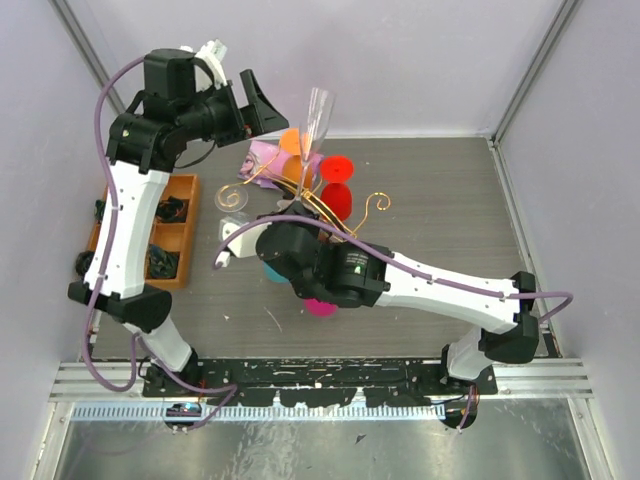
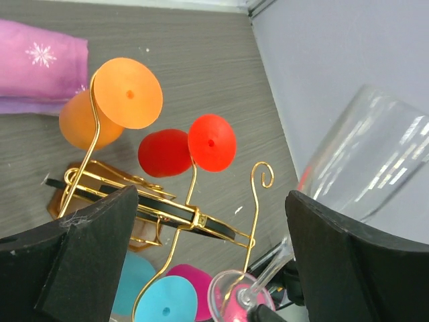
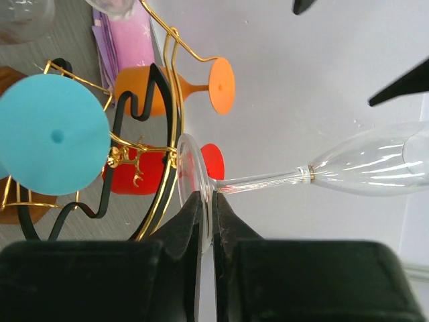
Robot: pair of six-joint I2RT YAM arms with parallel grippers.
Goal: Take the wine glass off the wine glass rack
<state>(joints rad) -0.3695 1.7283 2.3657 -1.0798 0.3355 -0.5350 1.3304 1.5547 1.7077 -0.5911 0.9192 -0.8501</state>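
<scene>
Orange compartment tray (image 1: 190,185), purple snowflake cloth (image 2: 40,60), grey wood-grain table (image 1: 450,200)

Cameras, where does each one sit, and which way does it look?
Top external: high behind, looking down at the table; left arm and right arm show.
Left wrist: on the left arm, looking down past the open left gripper at the wine glass rack.
Right wrist: on the right arm, looking along the right gripper, shut on the clear wine glass.
Both wrist views share the rack and that glass.
</scene>
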